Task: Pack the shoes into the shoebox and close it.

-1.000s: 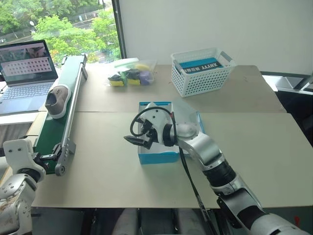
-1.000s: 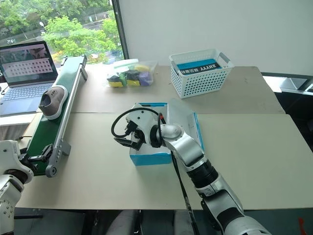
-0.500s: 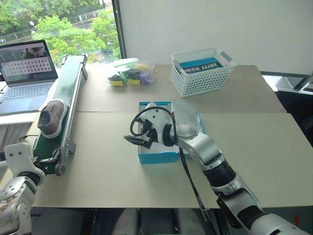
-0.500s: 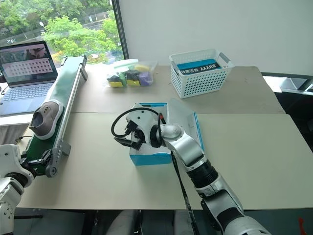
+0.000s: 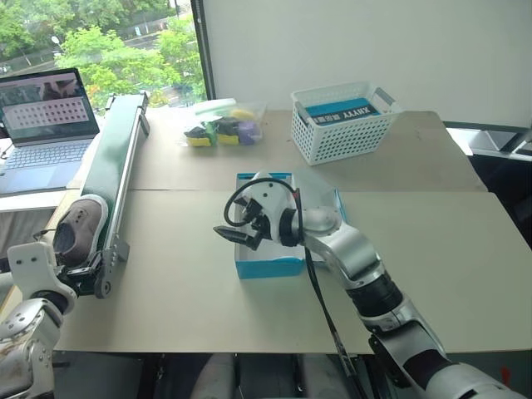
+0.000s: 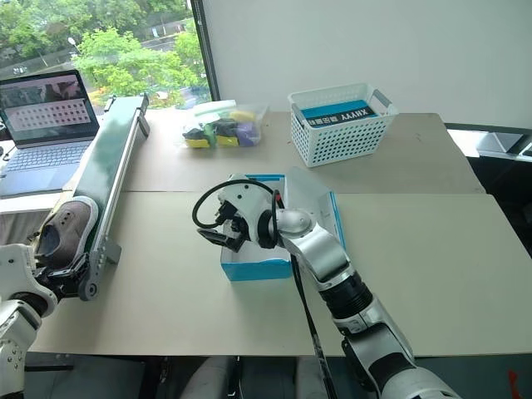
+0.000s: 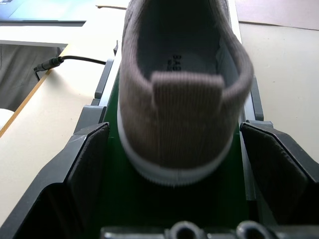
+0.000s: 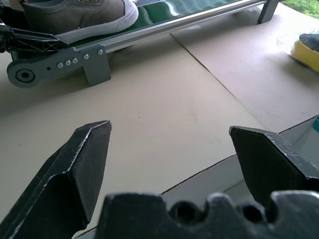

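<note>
One shoe point(image 7: 182, 94) | heel btwn open left fingers point(image 7: 87, 169) | on conveyor point(image 5: 116, 158)

A robotics lab or test room set up in an office building. A green conveyor belt point(image 5: 112, 162) lies along a plain cardboard-covered worktop point(image 5: 432, 249), an open laptop point(image 5: 46, 125) stands beside it showing a grid of pictures, the wall point(image 5: 374, 41) is bare white, and a large window point(image 5: 100, 41) looks out on trees.
</note>
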You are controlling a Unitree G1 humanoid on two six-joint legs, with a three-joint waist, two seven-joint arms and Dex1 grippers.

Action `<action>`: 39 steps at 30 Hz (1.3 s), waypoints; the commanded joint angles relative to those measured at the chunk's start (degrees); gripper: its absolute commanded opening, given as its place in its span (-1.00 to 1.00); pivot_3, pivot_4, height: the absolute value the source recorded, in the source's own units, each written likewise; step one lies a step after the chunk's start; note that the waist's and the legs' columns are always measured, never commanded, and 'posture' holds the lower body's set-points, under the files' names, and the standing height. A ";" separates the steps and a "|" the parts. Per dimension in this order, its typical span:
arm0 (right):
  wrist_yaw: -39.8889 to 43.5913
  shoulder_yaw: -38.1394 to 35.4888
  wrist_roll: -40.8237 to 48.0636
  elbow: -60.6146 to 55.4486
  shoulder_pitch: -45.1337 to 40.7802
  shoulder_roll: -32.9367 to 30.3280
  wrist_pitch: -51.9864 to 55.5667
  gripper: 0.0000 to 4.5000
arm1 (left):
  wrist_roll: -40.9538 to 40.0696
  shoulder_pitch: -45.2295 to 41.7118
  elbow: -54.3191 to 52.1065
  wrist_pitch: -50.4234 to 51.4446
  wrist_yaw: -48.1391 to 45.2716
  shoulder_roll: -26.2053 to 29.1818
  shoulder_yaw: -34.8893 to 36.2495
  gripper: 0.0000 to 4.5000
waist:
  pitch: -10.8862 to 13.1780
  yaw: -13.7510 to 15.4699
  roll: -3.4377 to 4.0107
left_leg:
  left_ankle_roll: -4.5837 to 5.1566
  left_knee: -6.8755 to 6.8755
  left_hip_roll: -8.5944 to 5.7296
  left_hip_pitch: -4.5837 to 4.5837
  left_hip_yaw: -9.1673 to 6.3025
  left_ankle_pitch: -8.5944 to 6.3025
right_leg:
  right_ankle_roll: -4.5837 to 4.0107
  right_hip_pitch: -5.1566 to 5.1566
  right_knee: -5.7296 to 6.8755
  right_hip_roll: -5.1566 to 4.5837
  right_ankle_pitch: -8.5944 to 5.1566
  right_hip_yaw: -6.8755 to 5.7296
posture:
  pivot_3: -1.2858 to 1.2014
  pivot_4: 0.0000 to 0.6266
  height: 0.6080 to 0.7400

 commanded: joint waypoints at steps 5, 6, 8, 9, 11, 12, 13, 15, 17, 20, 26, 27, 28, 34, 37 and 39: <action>-0.37 -4.09 1.23 -1.69 -2.29 0.16 0.51 1.00 | -1.54 -1.94 -2.31 5.06 0.07 1.17 -0.68 0.18 | 0.01 0.59 0.02 | -0.01 0.00 -0.01 0.01 0.01 0.01 | 0.00 0.01 0.01 0.00 0.00 -0.01 | 0.03 -0.52 0.96; -0.34 -4.16 1.13 -1.52 -2.41 0.10 0.43 1.00 | -1.71 -2.33 -2.38 5.48 0.17 1.21 -0.42 0.13 | 0.01 0.70 0.03 | -0.03 0.00 -0.01 0.03 0.02 0.02 | 0.00 0.01 0.03 0.00 0.00 -0.01 | 0.03 -0.52 0.96; -0.28 -4.36 1.07 -1.16 -2.66 0.04 0.33 1.00 | -2.00 -3.10 -2.58 6.08 0.34 1.05 0.08 0.05 | 0.01 0.90 0.03 | -0.04 0.00 -0.01 0.10 0.04 0.03 | -0.02 0.08 0.04 0.01 0.01 -0.02 | 0.03 -0.52 0.96; -0.26 -4.41 1.04 -0.99 -2.77 0.01 0.25 1.00 | -2.11 -3.39 -2.68 6.20 0.34 0.95 0.19 0.03 | 0.01 1.02 0.03 | -0.04 -0.01 -0.01 0.13 0.05 0.03 | -0.02 0.10 0.04 0.02 0.01 -0.02 | 0.03 -0.52 0.96; -0.27 -4.35 0.82 -0.56 -3.01 -0.08 0.06 1.00 | -1.76 -3.75 -3.04 6.02 0.50 0.98 -0.17 -0.01 | 0.01 1.31 0.03 | -0.05 -0.02 -0.01 0.19 0.08 0.03 | -0.03 0.15 0.04 0.02 0.01 -0.03 | 0.03 -0.52 0.96; -0.27 -4.34 0.77 -0.43 -3.09 -0.09 0.00 1.00 | -1.44 -4.02 -3.32 5.50 0.81 0.82 -0.30 -0.01 | 0.01 1.36 0.03 | -0.05 -0.02 -0.01 0.19 0.09 0.03 | -0.03 0.15 0.03 0.01 0.01 -0.04 | 0.03 -0.52 0.96; -0.27 -4.40 0.76 -0.25 -3.21 -0.09 -0.04 1.00 | -1.32 -4.70 -3.71 4.54 1.44 0.35 -0.03 -0.01 | 0.01 1.42 0.03 | -0.05 -0.02 -0.01 0.19 0.10 0.03 | -0.03 0.16 0.03 0.01 0.01 -0.04 | 0.03 -0.52 0.96; -0.33 -4.50 0.75 -0.01 -3.34 -0.06 -0.11 1.00 | -0.85 -6.91 -5.02 0.56 3.55 -1.09 1.26 -0.01 | 0.01 1.50 0.01 | -0.06 -0.02 -0.01 0.17 0.11 0.04 | -0.03 0.15 0.03 0.01 0.01 -0.05 | 0.03 -0.52 0.96; -0.51 -4.65 0.68 0.40 -3.51 0.01 -0.22 1.00 | 0.96 -8.93 -6.89 -4.76 5.78 -2.36 1.66 -0.01 | -0.02 1.51 -0.14 | -0.08 0.00 -0.01 0.06 0.10 0.05 | -0.04 0.10 0.00 0.01 0.01 -0.09 | 0.03 -0.52 0.96; -1.48 -5.69 1.37 1.36 -3.78 1.27 0.18 1.00 | 6.06 -10.53 -11.89 -10.71 7.63 -2.95 -3.15 -0.01 | -0.06 1.44 -0.44 | -0.13 -0.02 0.01 -0.18 0.07 0.08 | -0.08 -0.14 -0.01 0.02 0.04 -0.08 | 0.03 -0.52 0.96; -8.42 -19.84 13.41 6.74 -7.49 12.52 12.93 1.00 | 9.55 -13.16 -17.06 -12.28 5.89 -5.11 -17.13 -0.01 | -0.06 1.27 -0.44 | -0.15 -0.12 -0.02 -0.24 0.11 0.08 | -0.08 -0.34 0.05 -0.01 0.05 0.13 | 0.03 -0.52 0.96; -9.47 -22.78 16.01 7.74 -8.44 14.37 15.91 1.00 | 9.15 -13.55 -17.75 -12.16 5.35 -5.81 -18.98 -0.01 | -0.06 1.17 -0.44 | -0.16 -0.13 0.02 -0.23 0.09 0.08 | -0.12 -0.38 0.08 0.02 0.08 0.19 | 0.03 -0.52 0.96; -10.40 -25.49 18.60 8.74 -9.41 15.87 18.86 1.00 | 8.82 -13.94 -18.52 -11.96 4.91 -6.55 -20.76 -0.01 | -0.06 1.08 -0.44 | -0.18 -0.12 0.04 -0.27 0.08 0.10 | -0.14 -0.44 0.10 0.05 0.10 0.20 | 0.03 -0.52 0.96; -13.53 -37.67 34.42 14.56 -15.60 19.11 31.39 1.00 | 3.69 -15.84 -25.52 -6.95 2.13 -12.22 -32.56 -0.01 | -0.05 1.31 -0.43 | -0.16 -0.05 0.00 -0.71 0.28 0.11 | -0.13 -0.79 0.12 0.04 0.12 0.16 | 0.03 -0.52 0.96; -15.68 -38.94 36.26 16.10 -16.55 18.66 31.79 1.00 | 3.27 -15.99 -26.73 -5.55 2.23 -13.17 -34.40 -0.01 | -0.05 0.38 -0.43 | -0.15 -0.05 0.04 -0.71 0.44 0.11 | -0.13 -0.80 0.15 0.08 0.12 0.21 | 0.03 -0.52 0.96; -17.05 -40.19 37.67 16.84 -17.02 18.89 31.64 1.00 | 3.02 -16.11 -26.71 -5.15 2.38 -13.95 -35.34 -0.01 | -0.05 -0.27 -0.42 | -0.15 -0.05 0.05 -0.67 0.45 0.11 | -0.13 -0.77 0.17 0.10 0.12 0.21 | 0.03 -0.52 0.96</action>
